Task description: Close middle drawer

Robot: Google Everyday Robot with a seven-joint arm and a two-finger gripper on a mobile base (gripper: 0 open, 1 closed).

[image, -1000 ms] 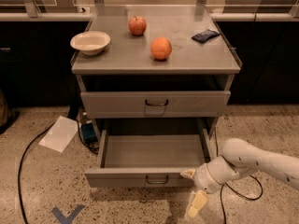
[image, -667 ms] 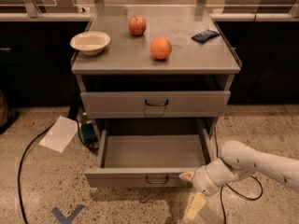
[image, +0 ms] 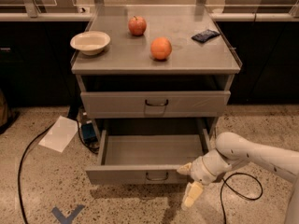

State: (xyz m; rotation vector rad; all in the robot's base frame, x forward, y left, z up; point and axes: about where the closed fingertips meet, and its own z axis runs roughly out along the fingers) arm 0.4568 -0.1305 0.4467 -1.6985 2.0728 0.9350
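Note:
The middle drawer [image: 140,174] of the grey metal cabinet is pulled far out, and its shallow tray is empty. Its small dark handle [image: 156,176] sits at the centre of the flat front. My gripper [image: 188,183] is at the right end of that front, low near the floor. Its fingers are spread: the upper fingertip [image: 183,169] touches or nearly touches the front, and the lower finger [image: 192,195] points down at the floor. The top drawer [image: 155,104] above is closed. The lowest drawer is hidden under the open one.
On the cabinet top stand a white bowl [image: 90,42], an apple [image: 137,25], an orange [image: 161,48] and a dark packet [image: 205,35]. A sheet of paper [image: 59,133] and a blue box [image: 88,132] lie on the floor at left. Black cables run at both sides [image: 243,190].
The gripper has shifted slightly in against the drawer front's right end. The drawer stands about as far open as before.

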